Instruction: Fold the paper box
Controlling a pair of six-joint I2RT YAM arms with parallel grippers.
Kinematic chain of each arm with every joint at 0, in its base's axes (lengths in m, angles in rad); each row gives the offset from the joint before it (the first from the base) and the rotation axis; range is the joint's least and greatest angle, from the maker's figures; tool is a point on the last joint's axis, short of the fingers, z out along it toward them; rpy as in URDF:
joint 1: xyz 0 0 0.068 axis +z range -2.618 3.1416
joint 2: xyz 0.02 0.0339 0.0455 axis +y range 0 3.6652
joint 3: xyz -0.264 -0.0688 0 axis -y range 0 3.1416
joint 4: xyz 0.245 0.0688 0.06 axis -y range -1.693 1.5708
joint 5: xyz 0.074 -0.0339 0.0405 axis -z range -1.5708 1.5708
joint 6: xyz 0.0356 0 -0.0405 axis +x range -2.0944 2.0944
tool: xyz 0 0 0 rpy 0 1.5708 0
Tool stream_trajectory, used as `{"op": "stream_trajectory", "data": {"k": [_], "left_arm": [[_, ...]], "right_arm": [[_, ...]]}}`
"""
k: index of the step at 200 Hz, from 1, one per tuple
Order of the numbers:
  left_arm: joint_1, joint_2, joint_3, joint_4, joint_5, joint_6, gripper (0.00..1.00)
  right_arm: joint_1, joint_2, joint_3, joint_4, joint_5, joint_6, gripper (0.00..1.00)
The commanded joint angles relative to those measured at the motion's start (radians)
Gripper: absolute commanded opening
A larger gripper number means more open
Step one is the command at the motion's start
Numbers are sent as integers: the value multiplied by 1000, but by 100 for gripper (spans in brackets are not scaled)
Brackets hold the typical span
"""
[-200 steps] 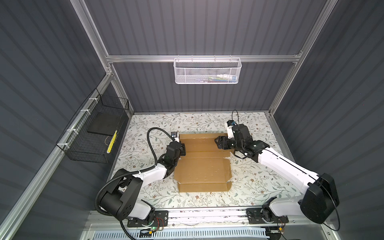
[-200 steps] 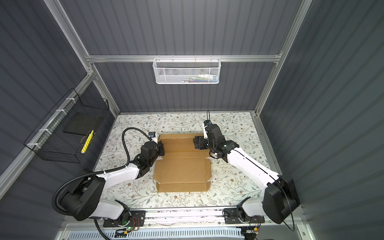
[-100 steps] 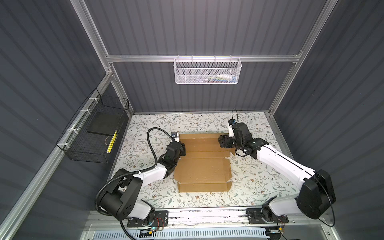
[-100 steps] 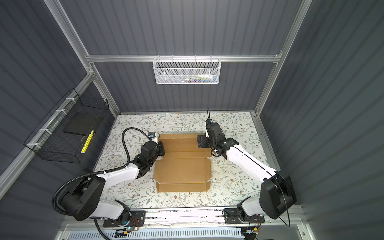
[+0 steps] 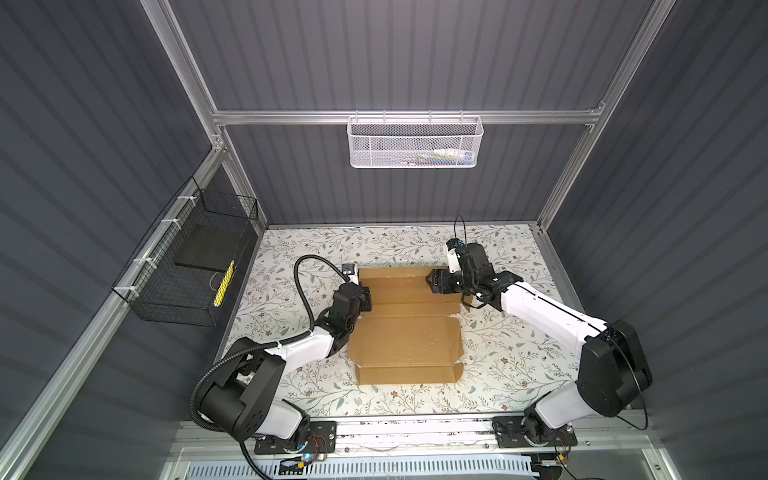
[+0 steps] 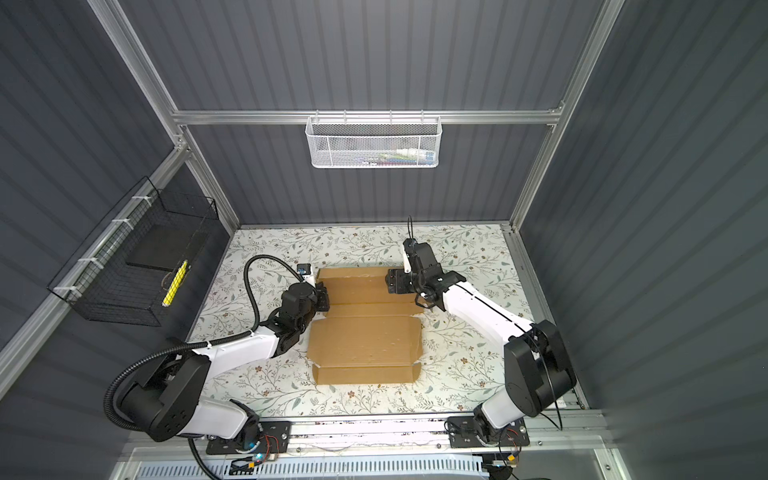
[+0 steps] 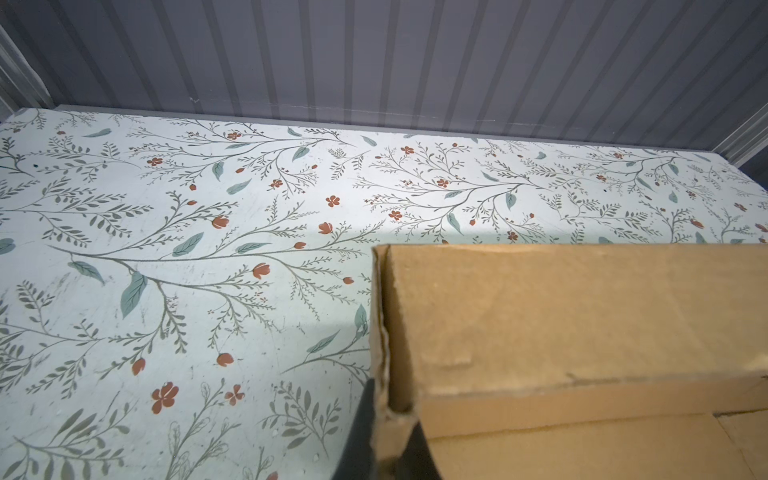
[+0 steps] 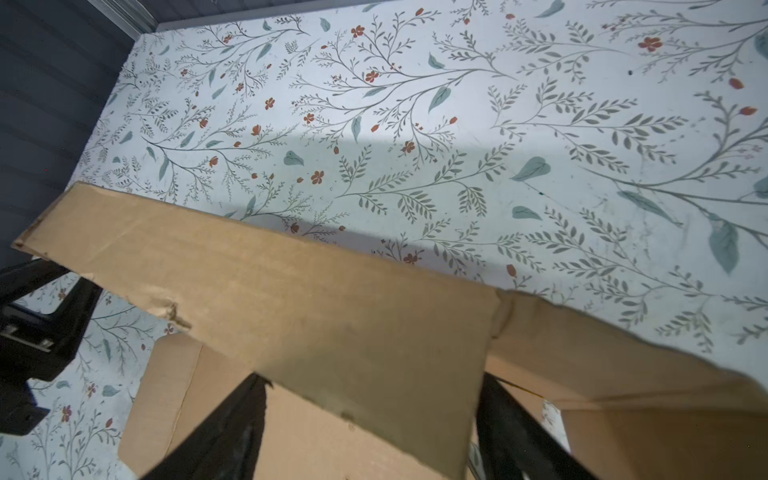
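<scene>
The floral-print tabletop (image 5: 291,257) is taken up in its middle by the paper box (image 5: 407,345), a brown corrugated die-cut sheet that is only partly formed. In both top views the near panels are seen lying flat, while the far panels are raised off the surface. The sheet is flanked by the two arms, one at each end of the far section, presumably so that the raised part can be braced on one side while it is worked from the other.

The left gripper (image 5: 365,300) is closed tight on the box's left edge. In the left wrist view its dark fingers (image 7: 361,432) are seen pinched on either side of a thin upright cardboard wall, a hold judged to serve as an anchor against sliding.

The right gripper (image 5: 432,281) is spread wide at the far right corner. In the right wrist view the far flap (image 8: 332,324) is seen lifted and tilted, crossing the gap between its fingers (image 8: 232,424), but nothing is clamped by them. The flap is judged to be lined up for folding over. Whether its underside is touched by the fingers cannot be told.
</scene>
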Motion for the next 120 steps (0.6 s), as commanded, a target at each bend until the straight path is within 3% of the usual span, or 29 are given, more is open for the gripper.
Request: {"op": "stream_trajectory", "data": {"k": [1, 56, 120], "left_arm": [[0, 25, 10, -42, 57, -33, 0], [0, 13, 6, -48, 54, -36, 0], [0, 15, 20, -75, 41, -42, 0]], "right_arm": [[-1, 21, 38, 37, -49, 33, 79], [-1, 3, 21, 47, -41, 53, 78], [1, -210, -153, -14, 52, 34, 80]]}}
